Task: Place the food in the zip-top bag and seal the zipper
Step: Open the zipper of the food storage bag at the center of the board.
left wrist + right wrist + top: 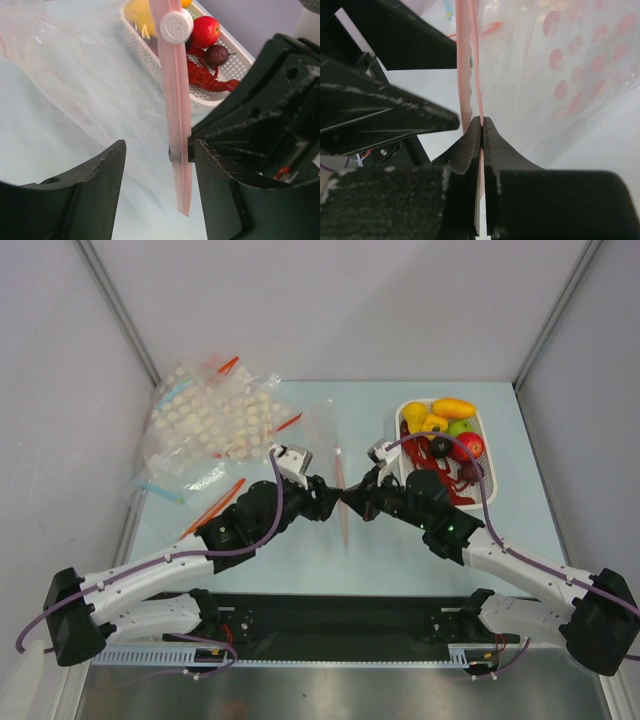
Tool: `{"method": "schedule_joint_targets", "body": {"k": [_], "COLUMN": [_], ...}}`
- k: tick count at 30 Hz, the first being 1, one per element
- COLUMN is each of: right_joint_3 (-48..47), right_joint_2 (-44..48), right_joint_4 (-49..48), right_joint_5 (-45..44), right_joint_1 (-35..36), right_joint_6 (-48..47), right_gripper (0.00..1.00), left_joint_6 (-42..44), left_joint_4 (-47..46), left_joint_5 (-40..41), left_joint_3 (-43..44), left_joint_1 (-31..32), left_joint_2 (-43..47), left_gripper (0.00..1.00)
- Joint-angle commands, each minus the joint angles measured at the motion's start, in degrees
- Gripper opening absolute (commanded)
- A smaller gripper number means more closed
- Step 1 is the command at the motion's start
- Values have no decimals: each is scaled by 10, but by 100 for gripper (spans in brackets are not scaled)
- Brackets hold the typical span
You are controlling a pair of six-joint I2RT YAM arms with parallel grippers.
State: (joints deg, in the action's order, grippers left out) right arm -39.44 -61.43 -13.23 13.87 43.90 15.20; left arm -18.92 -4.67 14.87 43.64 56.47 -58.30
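Observation:
The clear zip-top bag (318, 435) with pinkish-red dots hangs above mid-table, its pinkish-red zipper (343, 525) running toward the near edge. My right gripper (356, 499) is shut on the zipper (466, 60), pinching the strip between its fingertips (475, 131). My left gripper (331, 499) is open, and the zipper (178, 125) hangs between its jaws, close to the right finger (220, 170). A white slider (176, 26) sits on the strip. The food is in a white basket (488, 455): yellow pepper (415, 415), mango (453, 407), red apple (469, 445), purple fruit (441, 447), lobster (430, 482).
Clear bags printed with white dots (215, 415) are piled at the back left, with orange and blue zipper strips (212, 506) near them. Grey walls enclose the table on three sides. The two grippers face each other tip to tip at mid-table.

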Motion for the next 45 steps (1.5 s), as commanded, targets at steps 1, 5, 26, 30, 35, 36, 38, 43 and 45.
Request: {"method": "schedule_joint_targets", "body": {"k": [1, 5, 26, 30, 35, 36, 38, 43, 45], "right_joint_3": [-5, -5, -7, -5, 6, 6, 11, 24, 26], "right_joint_2": [15, 14, 7, 15, 26, 27, 30, 43, 51], "right_joint_4": [-28, -37, -27, -22, -33, -35, -44, -65, -66], "right_joint_5": [-67, -117, -267, -284, -267, -263, -253, -245, -254], "right_joint_1": [34, 66, 95, 90, 80, 80, 80, 80, 80], "right_joint_6": [-10, -15, -23, -18, -10, -11, -9, -6, -3], "right_gripper": [0, 0, 0, 0, 0, 0, 0, 0, 0], "left_joint_6": [15, 19, 33, 34, 34, 34, 34, 31, 28], "left_joint_4": [0, 5, 71, 96, 103, 103, 103, 127, 141], "left_joint_5": [43, 52, 125, 153, 149, 147, 144, 176, 186], "left_joint_3": [26, 31, 78, 91, 99, 101, 102, 127, 136], "left_joint_1": [6, 10, 26, 36, 40, 39, 40, 40, 40], "left_joint_2": [-1, -11, -58, -64, -76, -84, -93, -135, -142], "left_gripper": [61, 56, 0, 3, 20, 28, 41, 39, 38]}}
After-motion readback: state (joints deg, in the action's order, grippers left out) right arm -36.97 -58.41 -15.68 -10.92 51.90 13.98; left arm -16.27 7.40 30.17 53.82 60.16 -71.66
